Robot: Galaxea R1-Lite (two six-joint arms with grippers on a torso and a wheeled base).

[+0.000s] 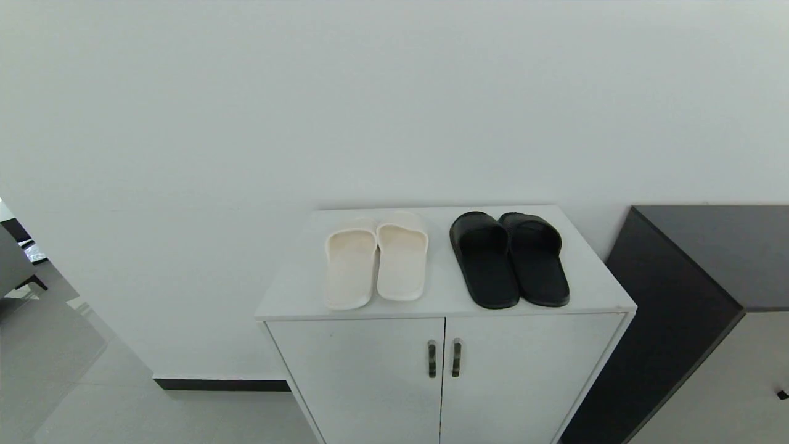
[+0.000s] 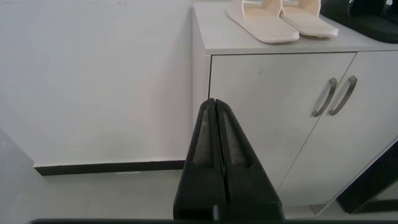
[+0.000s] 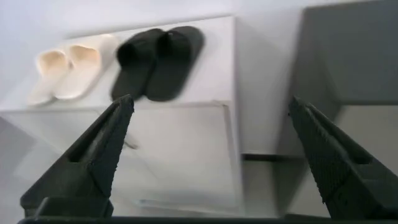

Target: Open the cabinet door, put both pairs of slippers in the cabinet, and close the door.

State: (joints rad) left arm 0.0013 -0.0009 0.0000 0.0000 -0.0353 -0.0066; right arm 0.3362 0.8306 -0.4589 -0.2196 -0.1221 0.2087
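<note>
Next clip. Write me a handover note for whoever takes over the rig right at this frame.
Grippers: the left gripper has its fingers shut and is empty; the right gripper has its fingers wide open and is empty. Both are short of the cabinet.
Things: the white slippers and black slippers lie on the cabinet top, white on the robot's left. Both doors are shut.
Done: nothing yet.
Left: open a door, put both pairs inside, close it.

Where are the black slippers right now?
Head view: the black slippers lie on the right half of the cabinet top, just right of the cream slippers, above the shut right door.
</note>
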